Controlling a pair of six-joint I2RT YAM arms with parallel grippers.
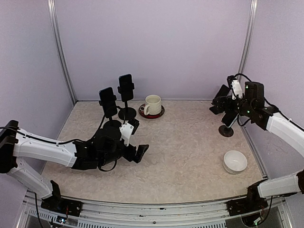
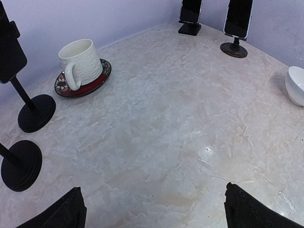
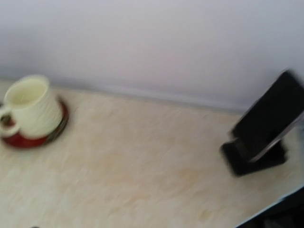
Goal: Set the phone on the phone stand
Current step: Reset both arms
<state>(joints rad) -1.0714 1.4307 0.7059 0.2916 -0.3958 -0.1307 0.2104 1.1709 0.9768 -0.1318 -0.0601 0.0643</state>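
Two black round-base phone stands sit at the back left; their bases (image 2: 36,112) (image 2: 21,164) show in the left wrist view. At the right, a phone (image 2: 239,17) sits on a round-base stand (image 1: 226,130), and another phone (image 3: 268,121) leans on a block stand (image 2: 190,28). My left gripper (image 1: 137,138) is open and empty, low over the table's middle left, its fingertips (image 2: 71,211) wide apart. My right gripper (image 1: 227,105) hovers by the right phones. Its view is blurred and its jaws do not show.
A white mug (image 1: 153,104) stands on a red saucer (image 2: 97,78) at the back middle. A white bowl (image 1: 235,161) sits at the right front. Walls close in the back and both sides.
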